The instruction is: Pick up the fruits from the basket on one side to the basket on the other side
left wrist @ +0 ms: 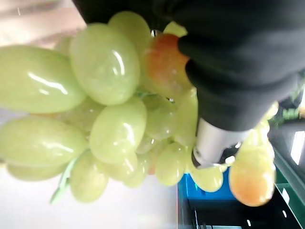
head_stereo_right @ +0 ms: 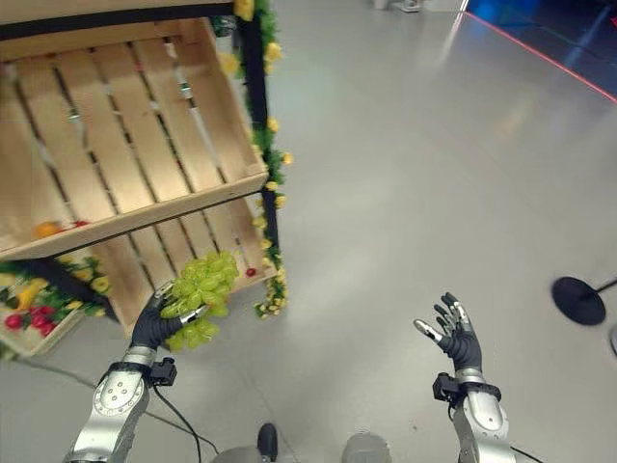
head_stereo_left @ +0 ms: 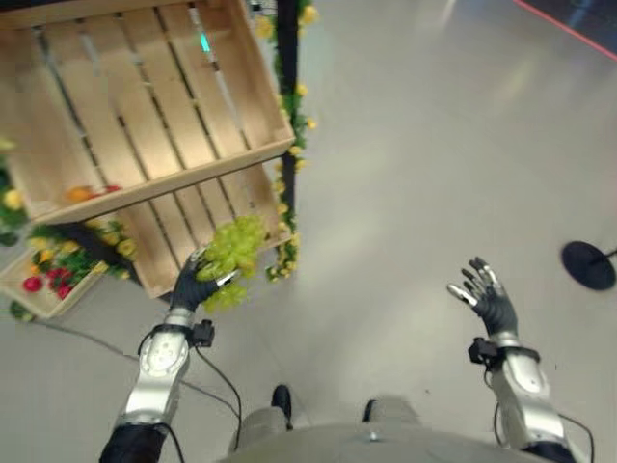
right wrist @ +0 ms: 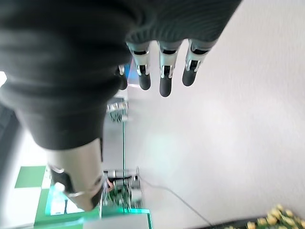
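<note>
Below the slatted wooden crate [head_stereo_left: 145, 116], the left robot hand [head_stereo_left: 193, 282] grips green grapes [head_stereo_left: 231, 253] and should carry them level, right robot hand [head_stereo_left: 487, 294] open.

The left side of the scene is taken up by a tilted wooden crate [head_stereo_left: 145, 106], its slatted bottom bare over most of its width, with an orange fruit [head_stereo_left: 79, 194] lying against the raised front lip. A black post [head_stereo_left: 287, 116] wrapped in a leafy garland [head_stereo_left: 289, 193] bounds the crate's right edge. The left hand [head_stereo_right: 154, 323], closed round a bunch of green grapes [head_stereo_right: 198, 285], is held just below that front lip, before a lower slatted crate [head_stereo_left: 207, 227]. A small fruit box [head_stereo_left: 48, 275] is set low at the left. To the right, wide grey floor [head_stereo_left: 434, 145] is seen, where the right hand [head_stereo_right: 453, 338] is spread, well apart from a round black stand base [head_stereo_left: 589, 264].
</note>
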